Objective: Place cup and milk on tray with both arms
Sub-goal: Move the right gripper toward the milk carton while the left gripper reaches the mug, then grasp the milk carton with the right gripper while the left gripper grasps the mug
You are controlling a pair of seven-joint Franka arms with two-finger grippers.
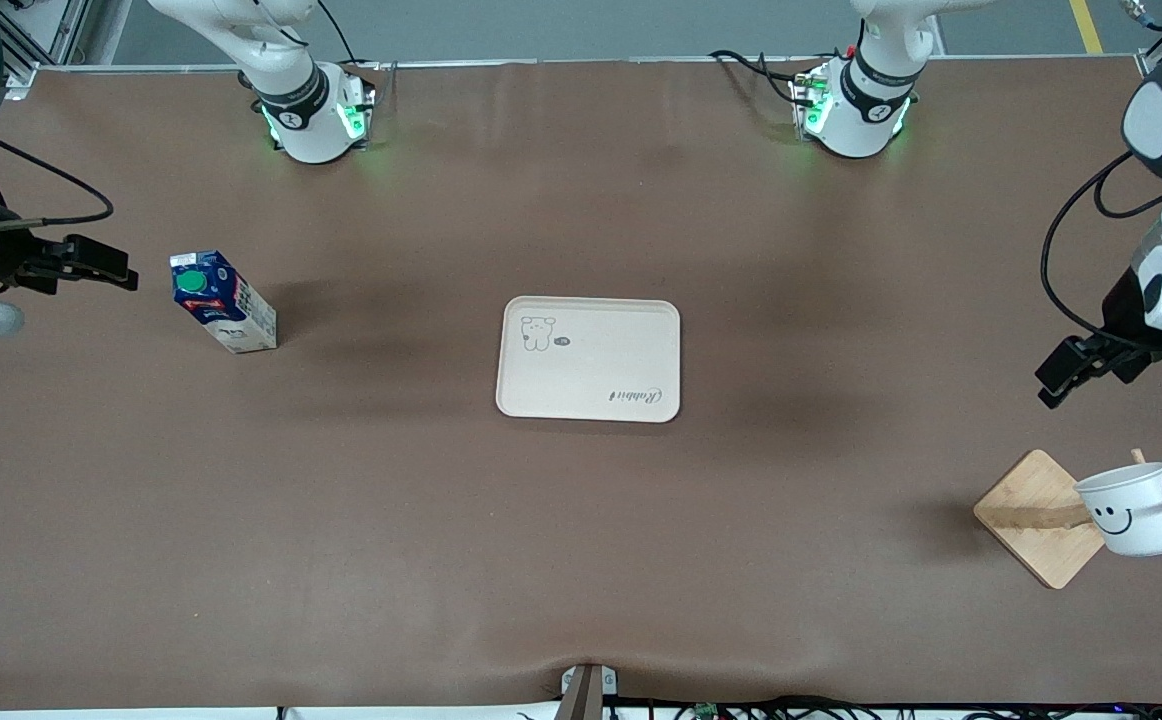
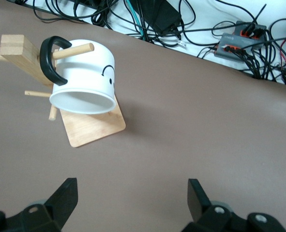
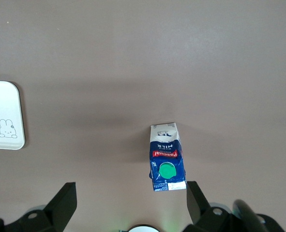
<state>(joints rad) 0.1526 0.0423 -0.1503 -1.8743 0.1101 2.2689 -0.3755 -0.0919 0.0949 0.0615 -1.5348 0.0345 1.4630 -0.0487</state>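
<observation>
Cup point(image 1: 1136, 510): white, with a black smiley face and thin black handle; hangs tilted on a peg of the wooden rack point(image 1: 1039, 516), near the counter point(image 1: 581, 560) corner at the left arm's end and closest to the front camera. In the left wrist view its open mouth faces the camera and a peg passes through the handle.
Rack: square wooden base flat on the counter, slanted post with pegs rising from it.
Tray point(image 1: 589, 357): cream-beige, rounded corners, flat at the middle of the counter, farther from the front camera than the cup; bear drawing in one corner, script in the corner diagonal to it; nothing on it.
Milk point(image 1: 222, 301): upright carton, dark blue top with green cap, near the counter edge at the right arm's end, well apart from the tray.
Left gripper point(image 1: 1076, 368): over the counter near the edge at the left arm's end, above and apart from the cup; jaws spread wide, holding nothing.
Right gripper point(image 1: 101, 263): over the counter edge at the right arm's end, high above and apart from the milk; jaws spread wide, holding nothing.
</observation>
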